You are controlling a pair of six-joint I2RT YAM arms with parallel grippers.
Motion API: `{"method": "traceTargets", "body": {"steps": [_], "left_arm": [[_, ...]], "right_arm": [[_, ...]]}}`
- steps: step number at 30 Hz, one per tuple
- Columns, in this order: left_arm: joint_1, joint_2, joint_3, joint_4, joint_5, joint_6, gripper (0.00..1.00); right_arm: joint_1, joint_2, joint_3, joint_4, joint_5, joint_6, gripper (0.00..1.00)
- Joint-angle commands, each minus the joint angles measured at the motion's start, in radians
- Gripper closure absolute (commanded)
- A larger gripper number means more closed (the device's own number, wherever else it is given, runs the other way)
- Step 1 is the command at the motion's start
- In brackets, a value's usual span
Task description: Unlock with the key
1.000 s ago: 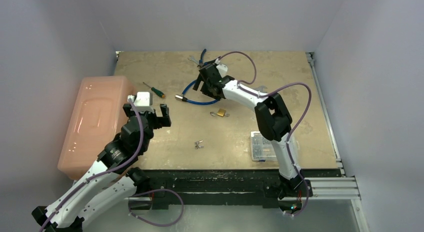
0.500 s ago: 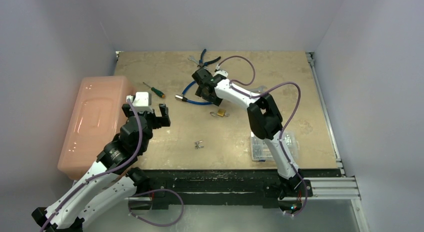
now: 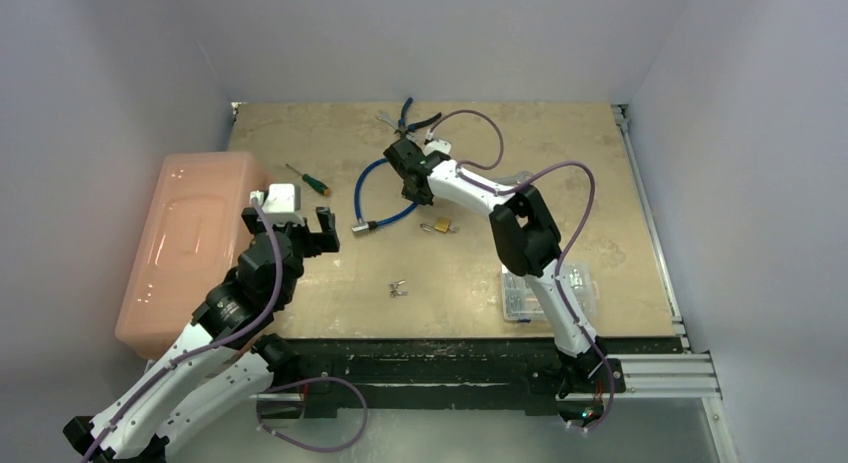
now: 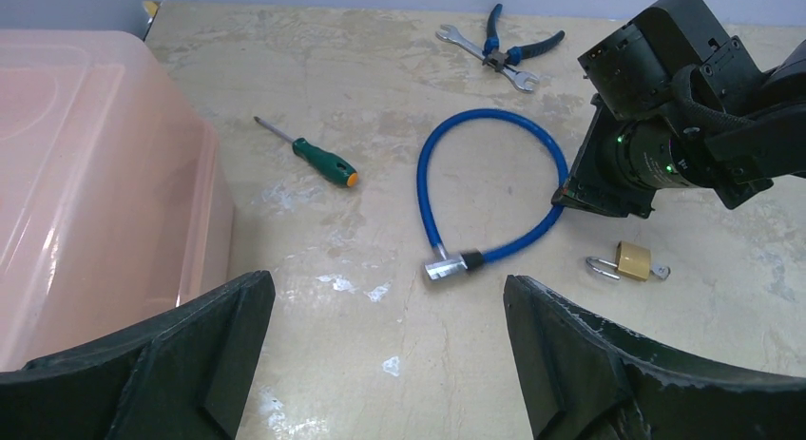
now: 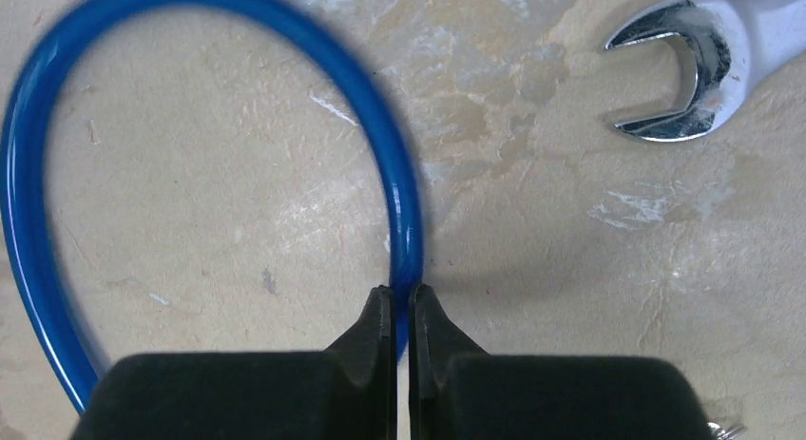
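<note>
The right end effector (image 5: 400, 307) was clamped on the blue plastic-coated cable lock (image 5: 407, 231) at mid-loop, and the lock's silver cylinder head (image 4: 445, 265) lay free on the table (image 3: 300, 143). The tiny flat silver key (image 3: 398, 288) lay well apart, at about 7 o'clock from the small brass padlock (image 3: 438, 225). The left end effector (image 4: 385, 293) hung wide open and empty. The sound course seemed to be to hold the cable steady while the left came low and square onto the key, pinching its bow.

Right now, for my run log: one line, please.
left end effector: open | right end effector: shut on blue cable | key: loose on table
</note>
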Motion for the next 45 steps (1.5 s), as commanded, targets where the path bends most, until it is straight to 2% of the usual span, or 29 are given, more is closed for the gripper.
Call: {"method": "traceTargets", "body": {"steps": [1, 7, 15, 22, 25, 26, 27, 28, 29, 33, 35, 39, 40, 41, 45], "left_arm": [[0.008, -0.010, 0.003, 0.016, 0.002, 0.023, 0.01], [0.008, -0.008, 0.001, 0.018, 0.001, 0.026, 0.02], [0.009, -0.003, 0.001, 0.016, -0.004, 0.026, 0.02], [0.011, 0.001, 0.002, 0.016, -0.009, 0.029, 0.01], [0.011, 0.004, 0.001, 0.016, -0.010, 0.030, 0.01], [0.011, 0.004, 0.002, 0.016, -0.010, 0.030, 0.01], [0.012, 0.004, 0.001, 0.016, -0.011, 0.030, 0.01], [0.012, 0.004, 0.001, 0.018, -0.011, 0.031, 0.01], [0.012, 0.003, 0.002, 0.019, -0.011, 0.031, 0.01], [0.013, 0.002, 0.000, 0.018, -0.011, 0.031, 0.02], [0.013, 0.002, 0.002, 0.018, -0.010, 0.033, 0.02], [0.014, -0.002, 0.000, 0.018, -0.012, 0.032, 0.01], [0.014, -0.002, 0.000, 0.018, -0.011, 0.031, 0.01], [0.015, -0.001, 0.002, 0.018, -0.010, 0.031, 0.01], [0.017, -0.002, 0.002, 0.018, -0.002, 0.029, 0.01]], "right_arm": [[0.006, 0.006, -0.031, 0.067, 0.008, -0.104, 1.00], [0.009, -0.040, -0.105, 0.270, -0.093, -0.346, 1.00], [0.009, -0.189, -0.382, 0.665, -0.230, -0.790, 1.00], [0.008, -0.234, -0.467, 0.838, -0.246, -1.127, 1.00], [0.009, -0.220, -0.434, 0.834, -0.274, -1.201, 1.00], [0.008, -0.210, -0.414, 0.816, -0.267, -1.215, 0.96], [0.008, -0.202, -0.397, 0.803, -0.266, -1.224, 0.87], [0.009, -0.196, -0.381, 0.793, -0.248, -1.228, 0.73], [0.008, -0.191, -0.366, 0.778, -0.235, -1.229, 0.65], [0.012, -0.232, -0.340, 0.738, -0.230, -1.127, 0.42], [0.012, -0.284, -0.359, 0.721, -0.214, -0.959, 0.34], [0.015, -0.375, -0.394, 0.567, -0.147, -0.617, 0.23], [0.016, -0.384, -0.398, 0.523, -0.154, -0.549, 0.13], [0.022, -0.389, -0.402, 0.481, -0.166, -0.483, 0.07], [0.056, -0.359, -0.372, 0.294, -0.208, -0.328, 0.06]]}}
